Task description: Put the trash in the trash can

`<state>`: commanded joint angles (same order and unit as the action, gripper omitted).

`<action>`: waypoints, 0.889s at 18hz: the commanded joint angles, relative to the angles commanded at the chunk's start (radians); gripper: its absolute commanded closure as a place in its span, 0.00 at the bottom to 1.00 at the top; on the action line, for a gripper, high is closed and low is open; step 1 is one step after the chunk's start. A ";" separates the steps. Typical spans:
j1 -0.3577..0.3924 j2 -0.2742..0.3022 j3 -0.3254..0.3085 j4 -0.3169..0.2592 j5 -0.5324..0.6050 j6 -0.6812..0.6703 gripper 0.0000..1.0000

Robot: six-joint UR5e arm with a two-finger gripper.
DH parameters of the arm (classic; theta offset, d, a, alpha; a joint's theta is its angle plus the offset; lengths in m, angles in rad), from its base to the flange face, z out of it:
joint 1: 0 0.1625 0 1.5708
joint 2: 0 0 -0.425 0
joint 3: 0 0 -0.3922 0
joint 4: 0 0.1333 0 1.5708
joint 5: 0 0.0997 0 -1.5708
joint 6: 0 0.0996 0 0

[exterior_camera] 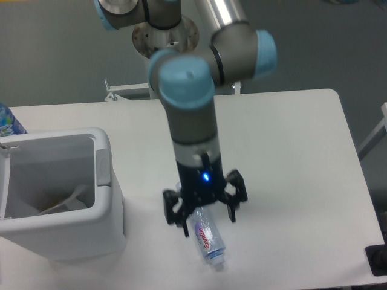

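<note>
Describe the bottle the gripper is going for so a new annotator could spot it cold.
Start at the big white trash can at the table's left edge and look right along the near edge. The crushed clear bottle lies flat under the open gripper. Its purple-red label and pale cap set it apart from the blue-patterned bottle behind the bin.

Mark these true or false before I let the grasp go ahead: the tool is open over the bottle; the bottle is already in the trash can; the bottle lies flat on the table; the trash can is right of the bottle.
1. The tool is open over the crushed bottle. True.
2. The bottle is already in the trash can. False: it is on the table.
3. The bottle lies flat on the table. True.
4. The trash can stands right of the bottle in the camera view. False: it is at the left.
</note>
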<state>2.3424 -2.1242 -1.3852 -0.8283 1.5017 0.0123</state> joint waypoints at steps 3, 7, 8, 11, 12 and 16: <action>0.002 -0.063 0.032 0.002 -0.003 0.000 0.00; 0.003 -0.157 0.083 0.009 -0.003 0.000 0.00; 0.003 -0.175 0.100 0.011 -0.005 -0.006 0.00; 0.003 -0.220 0.126 0.012 -0.005 -0.020 0.00; 0.003 -0.238 0.141 0.018 -0.002 -0.020 0.00; 0.002 -0.256 0.141 0.029 0.008 -0.020 0.00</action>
<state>2.3439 -2.3807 -1.2441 -0.7992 1.5094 -0.0077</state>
